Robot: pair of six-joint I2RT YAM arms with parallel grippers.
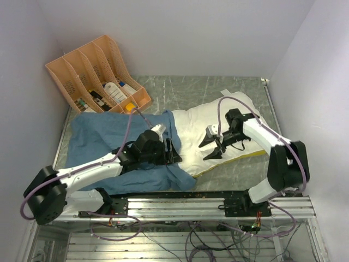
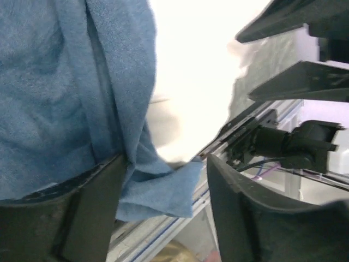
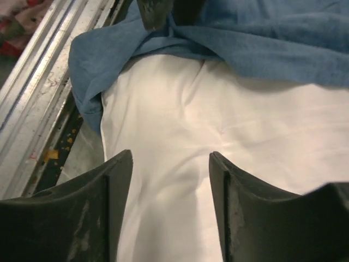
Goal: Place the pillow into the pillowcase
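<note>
The blue pillowcase (image 1: 106, 139) lies wrinkled on the left half of the table. Its right edge overlaps the left end of the cream-white pillow (image 1: 199, 123), which lies to the right with a yellow edge at the front. My left gripper (image 1: 173, 151) is open at that overlap. In the left wrist view (image 2: 166, 164) a fold of the pillowcase (image 2: 65, 93) lies against one finger and the pillow (image 2: 191, 82) is beyond. My right gripper (image 1: 211, 144) is open and empty just above the pillow (image 3: 229, 142), and the pillowcase edge (image 3: 262, 38) is ahead of it (image 3: 170, 164).
An orange file organizer (image 1: 98, 73) holding bottles stands at the back left. An aluminium rail (image 1: 191, 203) runs along the table's front edge. White walls close in on the left, back and right. Green marble table top (image 1: 163, 90) shows behind the pillow.
</note>
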